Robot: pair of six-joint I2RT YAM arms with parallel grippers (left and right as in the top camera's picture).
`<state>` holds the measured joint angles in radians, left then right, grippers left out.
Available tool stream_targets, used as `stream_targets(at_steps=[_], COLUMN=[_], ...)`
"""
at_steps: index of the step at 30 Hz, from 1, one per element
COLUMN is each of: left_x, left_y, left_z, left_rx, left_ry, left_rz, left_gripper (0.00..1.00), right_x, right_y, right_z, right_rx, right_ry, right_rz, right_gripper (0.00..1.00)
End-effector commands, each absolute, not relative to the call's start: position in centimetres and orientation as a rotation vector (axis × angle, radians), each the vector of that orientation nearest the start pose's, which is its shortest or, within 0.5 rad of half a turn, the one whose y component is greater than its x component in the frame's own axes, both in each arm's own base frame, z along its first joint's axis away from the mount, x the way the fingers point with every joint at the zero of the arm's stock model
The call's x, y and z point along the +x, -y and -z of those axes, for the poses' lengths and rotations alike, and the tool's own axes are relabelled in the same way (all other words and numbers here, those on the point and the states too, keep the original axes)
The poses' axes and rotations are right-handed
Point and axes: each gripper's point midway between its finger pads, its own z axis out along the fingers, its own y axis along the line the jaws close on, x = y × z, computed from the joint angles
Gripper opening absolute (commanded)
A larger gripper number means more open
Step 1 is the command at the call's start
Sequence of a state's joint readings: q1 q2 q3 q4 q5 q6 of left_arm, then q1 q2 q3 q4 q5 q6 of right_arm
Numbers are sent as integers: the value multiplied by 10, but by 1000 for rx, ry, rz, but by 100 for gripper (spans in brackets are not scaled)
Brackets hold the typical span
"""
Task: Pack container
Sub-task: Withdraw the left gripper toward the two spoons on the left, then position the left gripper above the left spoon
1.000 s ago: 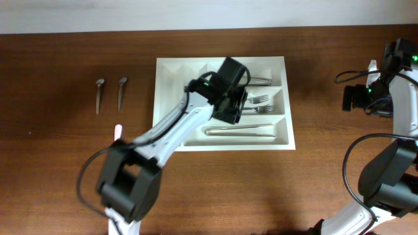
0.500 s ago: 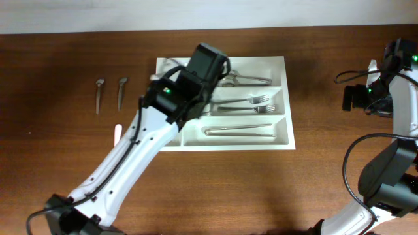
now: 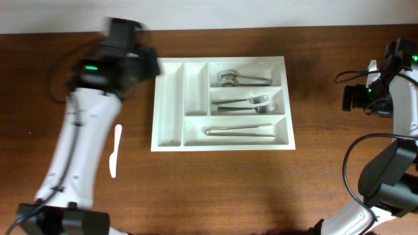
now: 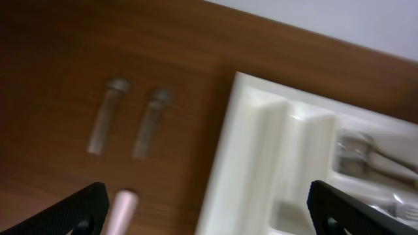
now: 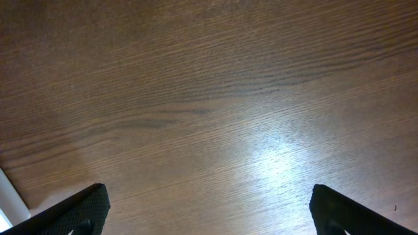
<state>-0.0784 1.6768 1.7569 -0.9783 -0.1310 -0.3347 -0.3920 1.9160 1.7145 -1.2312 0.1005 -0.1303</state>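
Left wrist view is basically all motion smear: a small grey piece (image 4: pixel 104 123) and its twin (image 4: pixel 150 121) lie on the bench (image 4: pixel 52 65), way too soft to say what they are. A pinkish stick (image 4: pixel 121 207) gets chopped by the bottom edge. The container (image 4: pixel 258 137) runs off the right and bottom edges, and the cutlery (image 4: pixel 356 153) in it is just a shiny blur. From overhead, neither grey piece shows, since the left arm (image 3: pixel 85 130) sits over that spot, its head blurred. Right wrist view has a white sliver (image 5: pixel 9 196) cut off at the left edge. No idea what it is.
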Motion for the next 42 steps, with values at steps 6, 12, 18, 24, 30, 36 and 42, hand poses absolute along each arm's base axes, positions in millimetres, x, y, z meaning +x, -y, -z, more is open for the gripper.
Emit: stream_targets(at_steps=[6, 12, 18, 24, 30, 36, 42], left_x=[431, 444, 462, 478, 486, 492, 493], left_y=[-89, -79, -66, -67, -59, -62, -64], left_z=[-277, -252, -202, -165, -132, -110, -82], left_rx=[-301, -28, 42, 117, 215, 218, 237], left_ry=[-2410, -2479, -2642, -2829, -2951, -2980, -3030], left_rz=[61, 8, 112, 49, 36, 10, 12], left_gripper=[99, 99, 99, 99, 99, 99, 99], right_x=[359, 359, 359, 359, 359, 359, 359], right_y=[166, 166, 166, 166, 166, 166, 166], right_z=[-132, -132, -132, -132, -132, -132, -132], right_rx=[405, 405, 405, 405, 405, 405, 405], right_ry=[-2994, -2994, -2994, -2994, -2994, -2994, -2994], right_rz=[215, 215, 215, 215, 215, 215, 215], right_gripper=[99, 99, 99, 99, 99, 99, 99])
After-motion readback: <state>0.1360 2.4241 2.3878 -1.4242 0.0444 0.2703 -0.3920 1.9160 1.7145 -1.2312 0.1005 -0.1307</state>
